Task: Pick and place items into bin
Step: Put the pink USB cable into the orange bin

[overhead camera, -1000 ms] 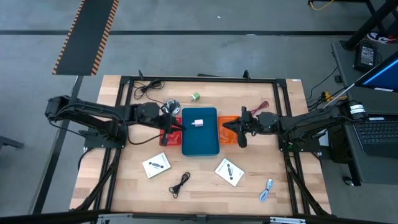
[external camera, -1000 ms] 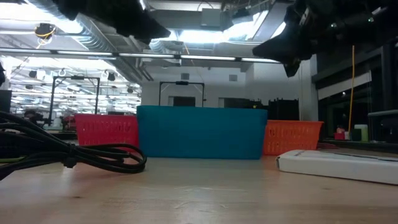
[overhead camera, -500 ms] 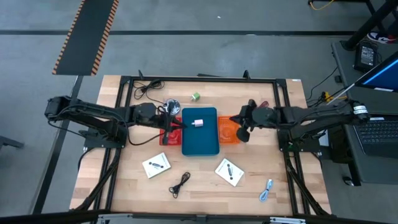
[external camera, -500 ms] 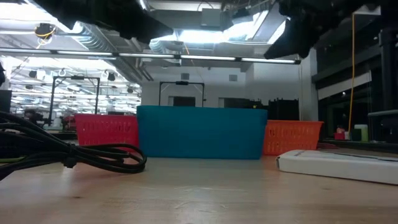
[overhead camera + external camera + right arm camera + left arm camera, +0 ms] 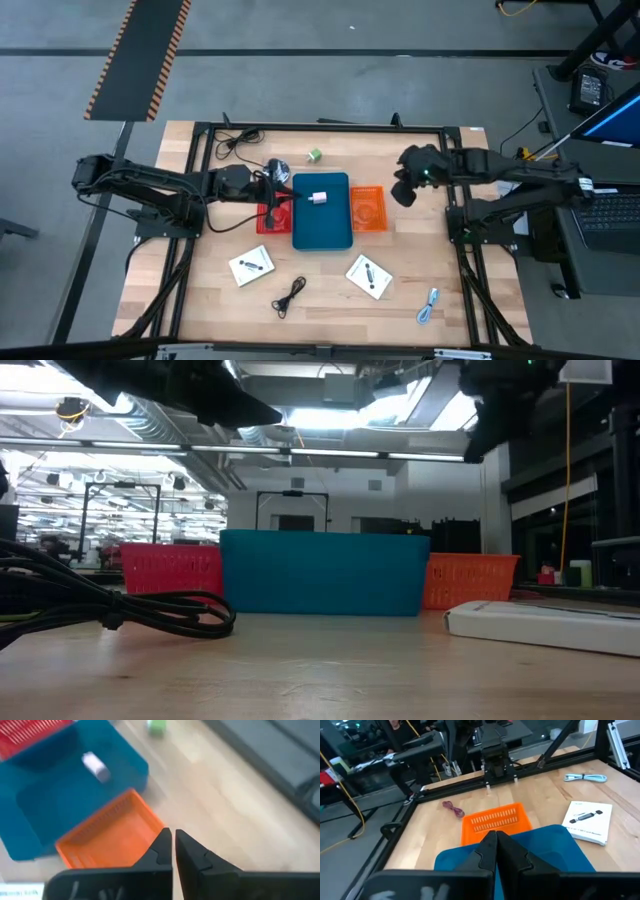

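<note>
A pale block (image 5: 318, 198) lies inside the teal bin (image 5: 322, 238), which stands between a red basket (image 5: 264, 222) and an orange basket (image 5: 367, 208). A tiny green cube (image 5: 314, 156) rests on the table beyond the bin. Two white cards (image 5: 251, 266) (image 5: 368, 277), a black coiled cable (image 5: 290, 295) and a blue-white cable (image 5: 430, 305) lie toward the near edge. A reddish cable (image 5: 453, 809) lies beyond the orange basket. My left gripper (image 5: 272, 197) is shut and empty at the teal bin's left edge. My right gripper (image 5: 402, 193) is shut and empty, raised to the right of the orange basket.
A shiny silver round object (image 5: 276, 170) sits by the left gripper, and another black cable (image 5: 235, 140) lies at the far left. A black metal frame (image 5: 320, 127) borders the table. Bare wood shows between the baskets and the near items.
My right gripper has risen from over the orange basket and moved toward the table's far right, turning as it went. The left arm and all the objects have kept still.
</note>
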Controlling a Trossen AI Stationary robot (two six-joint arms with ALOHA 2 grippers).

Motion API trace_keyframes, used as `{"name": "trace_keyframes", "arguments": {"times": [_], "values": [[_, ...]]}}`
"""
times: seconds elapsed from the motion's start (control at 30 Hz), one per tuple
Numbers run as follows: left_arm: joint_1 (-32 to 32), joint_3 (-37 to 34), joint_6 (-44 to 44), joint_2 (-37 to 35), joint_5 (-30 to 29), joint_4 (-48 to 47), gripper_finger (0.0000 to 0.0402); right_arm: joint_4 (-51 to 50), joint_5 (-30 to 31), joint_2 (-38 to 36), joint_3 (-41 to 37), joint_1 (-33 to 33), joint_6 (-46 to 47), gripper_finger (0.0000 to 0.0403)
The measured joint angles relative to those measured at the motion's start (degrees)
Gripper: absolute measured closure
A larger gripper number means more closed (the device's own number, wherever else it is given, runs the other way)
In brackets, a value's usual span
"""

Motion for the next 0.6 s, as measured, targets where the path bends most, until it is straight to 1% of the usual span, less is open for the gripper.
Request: {"name": "trace_keyframes", "arguments": {"times": [0.07,0.2,0.33,0.43,0.6], "values": [[0.0,0.0,-0.19,0.0,-0.02,0.0,0.0396,-1.65,-0.86,0.28,-0.22,-1.91,-0.11,0.038],[0.0,0.0,-0.19,0.0,-0.05,-0.01,0.0396,-1.87,-1.12,1.14,-0.22,-4.73,-1.76,0.0353],[-0.01,0.0,-0.32,0.0,-0.07,-0.01,0.0396,-2.36,-4.86,3.22,-0.22,-7.07,-4.15,0.0324],[0.0,0.0,-0.3,0.0,-0.07,-0.02,0.0396,-2.49,-6.52,5.58,-0.22,-8.92,-6.59,0.0303],[0.0,0.02,-0.33,0.0,-0.07,-0.04,0.0396,-4.53,-6.53,10.17,0.47,-12.69,-13.3,0.0274]]}}
